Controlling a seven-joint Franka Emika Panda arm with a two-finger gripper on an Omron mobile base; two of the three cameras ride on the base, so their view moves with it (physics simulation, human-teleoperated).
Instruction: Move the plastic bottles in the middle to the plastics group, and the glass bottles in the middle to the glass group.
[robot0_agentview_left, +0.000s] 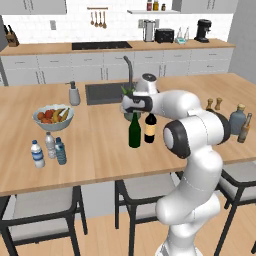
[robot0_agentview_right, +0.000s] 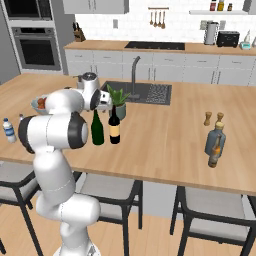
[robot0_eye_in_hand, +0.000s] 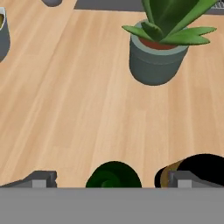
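Jaws: spread wide, nothing between them; your gripper (robot0_eye_in_hand: 109, 179) hangs above the two wine bottles, looking down, with one dark fingertip at either lower corner of the hand view. Directly below: the dark green bottle (robot0_agentview_left: 134, 131), seen from above as a green disc between the fingertips, upright on the island counter (robot0_agentview_left: 100, 150). Just beside it: the labelled black bottle (robot0_agentview_left: 150, 128), under the other fingertip; if you descend off-centre, that finger likely strikes its shoulder and tips it. The two stand close, so closing on one may drag or knock the other. Behind them: the potted plant (robot0_eye_in_hand: 159, 61), near enough that a toppled bottle could roll into it. Far end, arm's right: the glass group, a squat blue-grey bottle (robot0_agentview_left: 237, 119) and a slim brown bottle (robot0_agentview_left: 245, 128), touching or nearly so; a tall bottle carried there and set down carelessly may bowl them over, or the shakers (robot0_agentview_left: 214, 104) nearby. Opposite end: the small blue-tinted bottle (robot0_agentview_left: 60, 151) stands just beside the two clear water bottles (robot0_agentview_left: 44, 150).
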